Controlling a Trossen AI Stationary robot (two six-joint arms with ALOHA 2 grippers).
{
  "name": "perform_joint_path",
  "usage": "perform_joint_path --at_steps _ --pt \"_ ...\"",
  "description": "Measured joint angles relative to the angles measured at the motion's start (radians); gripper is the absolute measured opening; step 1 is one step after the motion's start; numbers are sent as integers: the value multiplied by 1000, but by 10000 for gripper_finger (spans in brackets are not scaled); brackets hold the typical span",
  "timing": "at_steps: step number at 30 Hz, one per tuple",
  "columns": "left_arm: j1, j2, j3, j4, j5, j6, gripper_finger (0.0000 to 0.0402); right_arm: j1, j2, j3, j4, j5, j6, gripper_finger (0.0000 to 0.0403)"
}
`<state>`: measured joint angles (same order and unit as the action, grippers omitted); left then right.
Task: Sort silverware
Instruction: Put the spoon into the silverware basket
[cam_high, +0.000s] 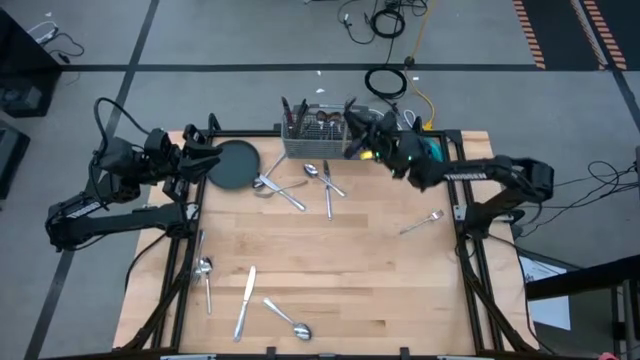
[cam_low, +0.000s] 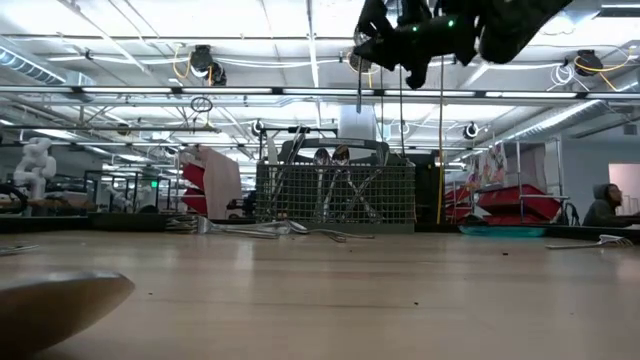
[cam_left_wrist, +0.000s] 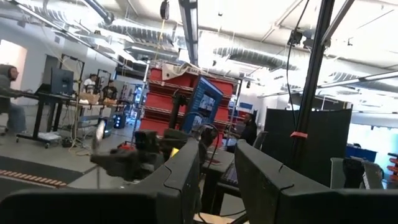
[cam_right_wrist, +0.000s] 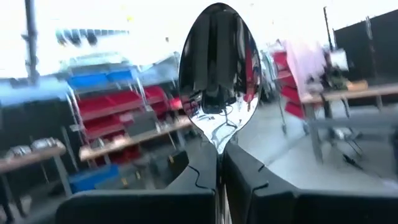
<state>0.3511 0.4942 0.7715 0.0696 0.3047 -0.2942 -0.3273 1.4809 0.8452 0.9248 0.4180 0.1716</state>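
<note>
Left gripper (cam_high: 212, 153) raised at table's left rear edge, just beside dark round plate (cam_high: 232, 164); fingers (cam_left_wrist: 180, 180) parted a narrow gap, nothing between them. Right gripper (cam_high: 352, 143) at rear centre, above right end of wire-mesh caddy (cam_high: 312, 140); clamped tight on neck of a spoon (cam_right_wrist: 219, 74), bowl standing upright past the fingertips.

Left to right across the wooden table (cam_high: 380, 280):
- spoon and another piece (cam_high: 204, 272) near left edge, lying lengthwise, close together.
- knife (cam_high: 245, 300) front left, slightly tilted.
- second front spoon (cam_high: 290, 320), diagonal, just right of knife.
- cluster (cam_high: 300, 182) right of plate, in front of caddy: several overlapping pieces, spoon bowl visible among them.
- caddy at rear centre, holding upright handles; exact compartments unclear.
- lone fork (cam_high: 422, 221) toward right side, well apart from the rest.

Low view: caddy (cam_low: 335, 195) seen through mesh, cutlery standing inside; right gripper (cam_low: 385, 55) hanging above it. Person seated at far right of room (cam_low: 605, 205).
</note>
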Motion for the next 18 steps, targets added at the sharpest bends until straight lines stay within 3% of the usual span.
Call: perform_joint_path --at_steps 7,14,18 --pt "0 0 0 0 -10 47 109 -127 171 124 76 -158 -14 0" --pt "0 0 0 0 -11 46 109 -165 409 340 120 -281 -8 0" --pt "0 0 0 -2 -12 46 109 -173 503 372 255 -292 24 0"
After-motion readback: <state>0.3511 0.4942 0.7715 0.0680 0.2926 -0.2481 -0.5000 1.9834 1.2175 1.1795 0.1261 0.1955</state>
